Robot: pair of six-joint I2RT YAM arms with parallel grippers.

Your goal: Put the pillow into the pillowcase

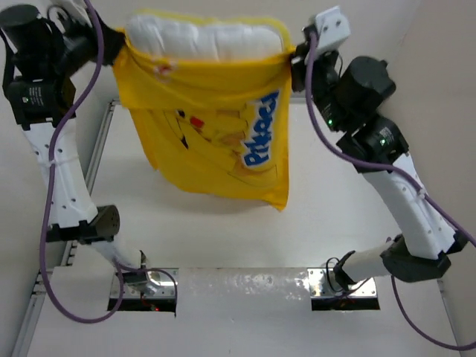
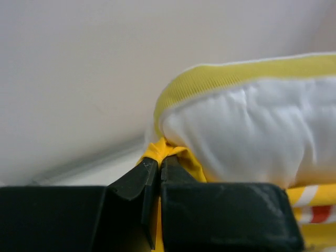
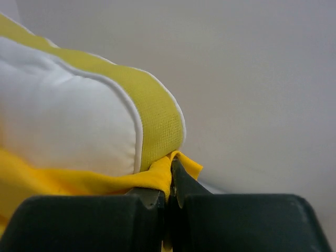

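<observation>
The yellow pillowcase (image 1: pixel 216 141) hangs in the air at the far side, its Pikachu print and blue lettering facing me. The white pillow (image 1: pixel 201 39) sticks out of its open top edge, the rest hidden inside. My left gripper (image 1: pixel 117 46) is shut on the case's left top corner, and my right gripper (image 1: pixel 294 56) is shut on its right top corner. In the left wrist view the gripper (image 2: pixel 159 160) pinches yellow cloth (image 2: pixel 157 148) beside the pillow (image 2: pixel 252 136). In the right wrist view the gripper (image 3: pixel 171 167) pinches cloth (image 3: pixel 160 173) below the pillow's yellow seam (image 3: pixel 155 123).
The white table (image 1: pixel 245 238) lies below the hanging case. A metal rail (image 1: pixel 93 160) runs along its left edge. Both arm bases (image 1: pixel 245 290) sit at the near edge.
</observation>
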